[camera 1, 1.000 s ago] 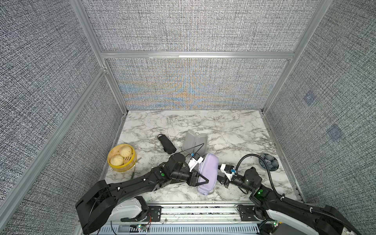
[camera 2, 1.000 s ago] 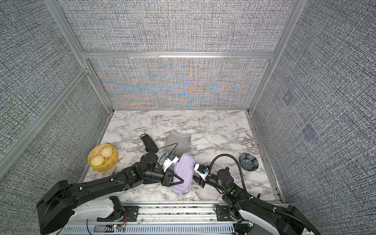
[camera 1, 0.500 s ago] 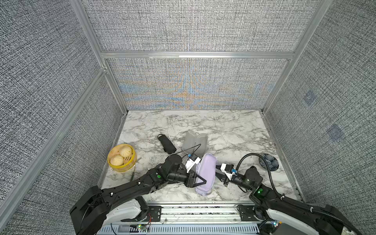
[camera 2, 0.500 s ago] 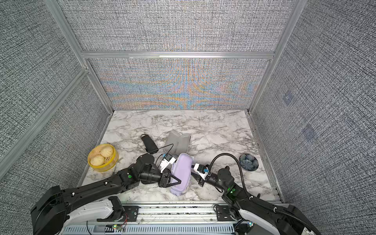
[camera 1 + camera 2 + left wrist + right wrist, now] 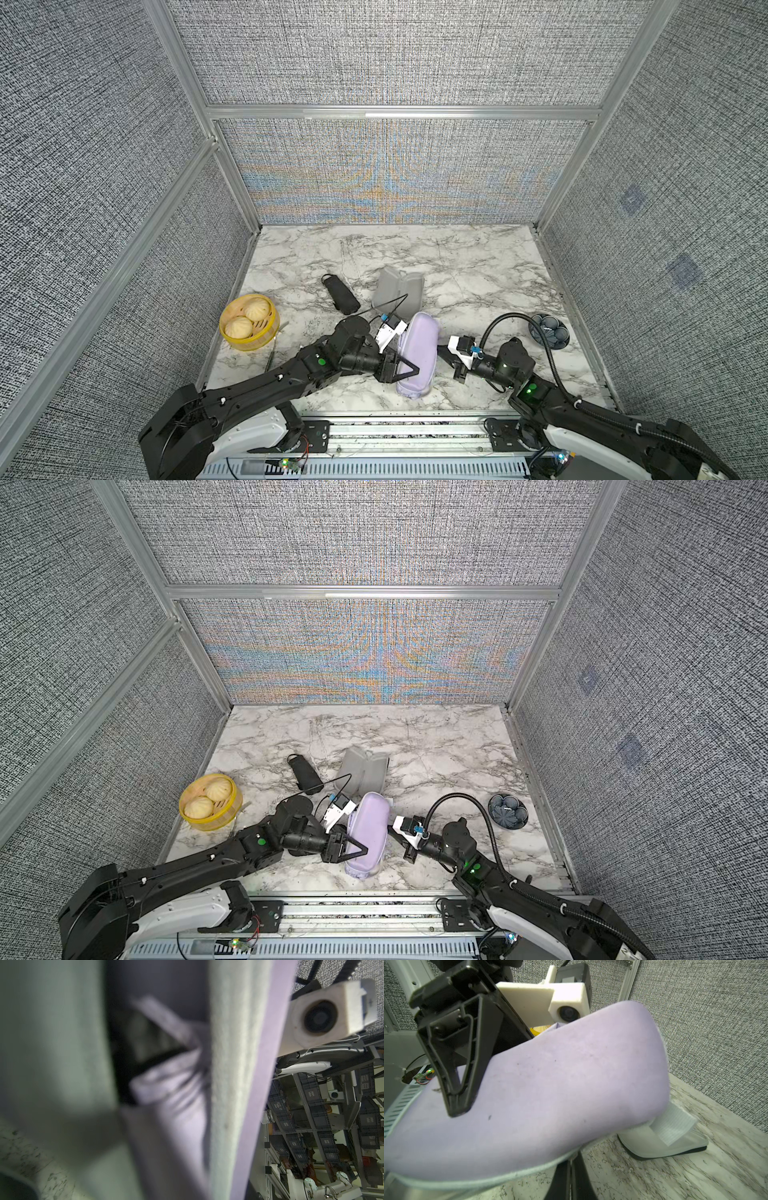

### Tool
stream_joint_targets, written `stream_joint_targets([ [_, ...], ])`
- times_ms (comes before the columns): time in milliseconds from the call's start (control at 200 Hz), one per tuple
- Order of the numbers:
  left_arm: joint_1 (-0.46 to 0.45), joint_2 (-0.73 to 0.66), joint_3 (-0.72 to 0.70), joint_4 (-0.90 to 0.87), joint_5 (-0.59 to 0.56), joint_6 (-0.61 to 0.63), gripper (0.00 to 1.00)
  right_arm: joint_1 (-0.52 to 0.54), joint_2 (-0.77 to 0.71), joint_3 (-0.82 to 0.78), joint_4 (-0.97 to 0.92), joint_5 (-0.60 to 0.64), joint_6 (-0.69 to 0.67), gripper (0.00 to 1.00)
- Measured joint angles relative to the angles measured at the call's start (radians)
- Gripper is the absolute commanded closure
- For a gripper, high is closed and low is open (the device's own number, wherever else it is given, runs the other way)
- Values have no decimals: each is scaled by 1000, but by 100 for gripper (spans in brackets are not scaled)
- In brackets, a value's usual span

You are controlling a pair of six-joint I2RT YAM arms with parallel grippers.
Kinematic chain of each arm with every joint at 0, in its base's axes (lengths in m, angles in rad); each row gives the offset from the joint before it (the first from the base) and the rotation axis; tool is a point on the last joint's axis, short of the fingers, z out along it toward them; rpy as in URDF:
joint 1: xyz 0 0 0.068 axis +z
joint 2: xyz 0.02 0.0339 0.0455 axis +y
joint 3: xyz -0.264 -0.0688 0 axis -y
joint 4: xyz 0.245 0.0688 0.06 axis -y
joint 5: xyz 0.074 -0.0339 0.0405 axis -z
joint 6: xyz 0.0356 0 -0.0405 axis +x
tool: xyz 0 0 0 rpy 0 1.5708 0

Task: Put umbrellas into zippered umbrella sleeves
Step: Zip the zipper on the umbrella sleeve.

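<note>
Grey woven panels wall in a marble counter [image 5: 478,266]. At its left edge stands a yellow round basket [image 5: 249,343] holding two buns [image 5: 257,309]. Near it, toward the back, a black umbrella [image 5: 341,295] lies folded on the marble, apart from every case. Just beside it an open sleeve [image 5: 395,291] lies spread with its light grey lining up and nothing in it.

Nearer the front, the left fingers [image 5: 415,369] are closed partway on the lavender sleeve [image 5: 419,345]. One of them lies flat across the outside of the upper shell, and the other is hidden. This sleeve is tilted up on its long edge, with its far end close to the open sleeve. The left wrist view looks into the gap between its grey-lined halves, where the blurred folds of the lavender umbrella [image 5: 166,1084] sit inside.

On the sleeve's other side, the right fingers [image 5: 560,1180] are pressed fully together, low at its rim. Whether they pinch anything there I cannot tell.

Well apart on the far right sits a dark blue flower-shaped dish [image 5: 548,330].
</note>
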Motion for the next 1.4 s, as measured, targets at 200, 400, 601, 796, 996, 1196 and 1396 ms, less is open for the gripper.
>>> stream_joint_targets([
  [200, 54, -26, 2, -22, -20, -15, 92, 52, -20, -4, -39, 2, 16, 100],
  [400, 88, 21, 27, -30, -12, -30, 92, 113, -33, -11, -85, 27, 41, 100],
  [601, 100, 24, 57, -92, -29, -28, 91, 194, -47, -20, -119, 97, 82, 100],
  [796, 100, 34, 88, -167, -74, -6, 89, 308, -44, 9, -194, 227, 108, 100],
  [996, 100, 86, 95, -179, -114, -11, 88, 394, 11, 36, -249, 333, 148, 100],
  [1196, 101, 215, 109, -152, -128, -46, 87, 436, 130, 71, -298, 418, 218, 100],
  [1396, 105, 314, 138, -124, -139, -52, 87, 438, 186, 87, -318, 444, 308, 100],
])
